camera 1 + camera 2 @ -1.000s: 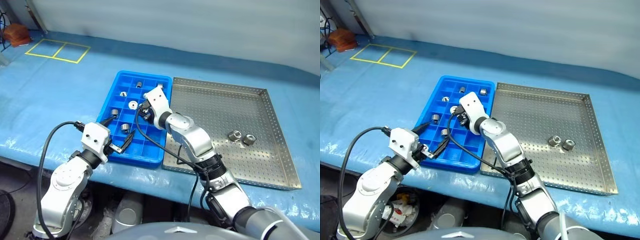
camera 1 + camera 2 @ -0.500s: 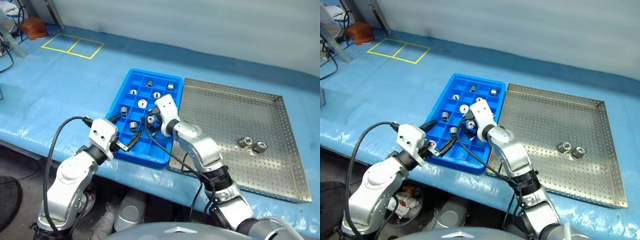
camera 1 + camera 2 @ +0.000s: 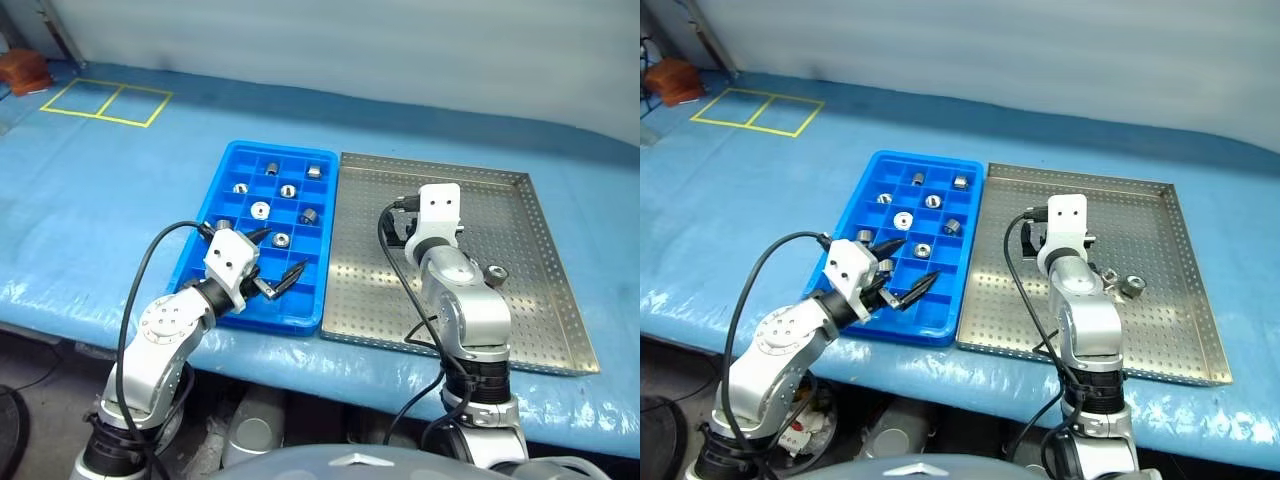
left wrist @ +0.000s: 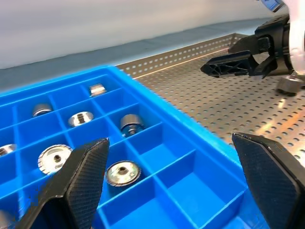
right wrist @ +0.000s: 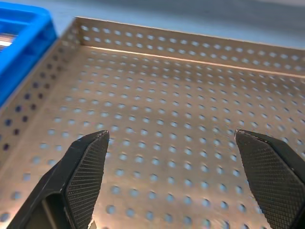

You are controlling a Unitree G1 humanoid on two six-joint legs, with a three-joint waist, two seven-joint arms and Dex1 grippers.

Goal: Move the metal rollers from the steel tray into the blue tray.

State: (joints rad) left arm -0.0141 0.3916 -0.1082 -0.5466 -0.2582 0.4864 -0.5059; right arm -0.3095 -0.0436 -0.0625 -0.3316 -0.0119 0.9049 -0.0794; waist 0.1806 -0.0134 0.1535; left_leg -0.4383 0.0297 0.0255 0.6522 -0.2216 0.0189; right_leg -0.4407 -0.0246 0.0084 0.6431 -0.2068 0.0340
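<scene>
Both sets of fingers stand wide and empty, one over each tray.

The right fingers (image 5: 171,191) are spread wide above bare perforated floor of the steel tray (image 3: 520,330), gripping nothing; a metal roller (image 3: 495,274) lies on that tray just to the right of the arm, apart from the fingers. The left fingers (image 3: 270,258) are wide too, poised over the near end of the blue tray (image 3: 200,262) with nothing between them. Several other rollers (image 4: 123,172) sit singly in its compartments, beyond the left fingers. Both trays rest side by side on the blue worktop (image 3: 100,200).
</scene>
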